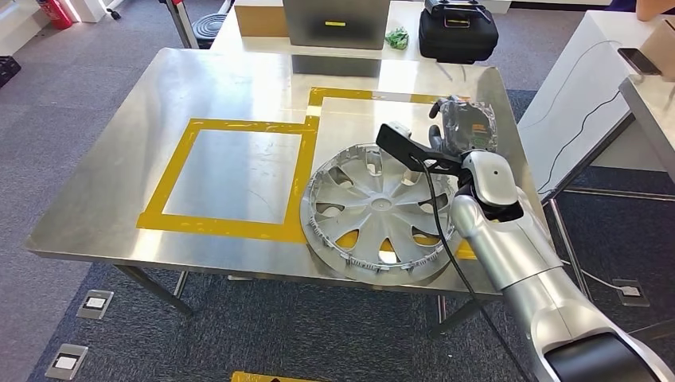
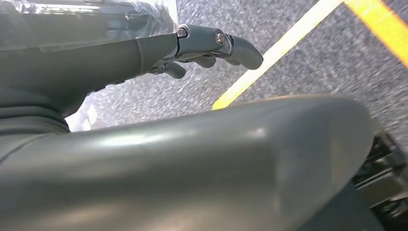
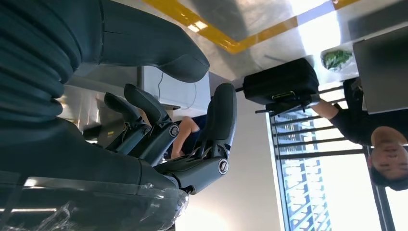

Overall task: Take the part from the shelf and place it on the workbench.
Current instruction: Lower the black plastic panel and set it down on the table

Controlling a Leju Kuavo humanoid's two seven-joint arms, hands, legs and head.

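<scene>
The part, a silver wheel cover (image 1: 374, 211), lies flat on the steel workbench (image 1: 239, 87) near its front right, over the yellow tape lines. My right hand (image 1: 462, 127), its back wrapped in clear plastic, hovers beyond the cover's far right rim and does not touch it. In the right wrist view the right hand (image 3: 168, 130) has its fingers (image 3: 221, 115) curled in toward the thumb with nothing between them. My left hand (image 2: 211, 45) hangs over grey carpet with a yellow floor line (image 2: 269, 53), its fingers loosely extended and holding nothing.
A yellow taped square (image 1: 171, 179) marks the bench's left half. At the far edge stand a black bag (image 1: 458, 36), a metal box (image 1: 334, 24) and a small green item (image 1: 396, 37). A white table (image 1: 573, 87) stands to the right. A person (image 3: 380, 144) sits behind the bench.
</scene>
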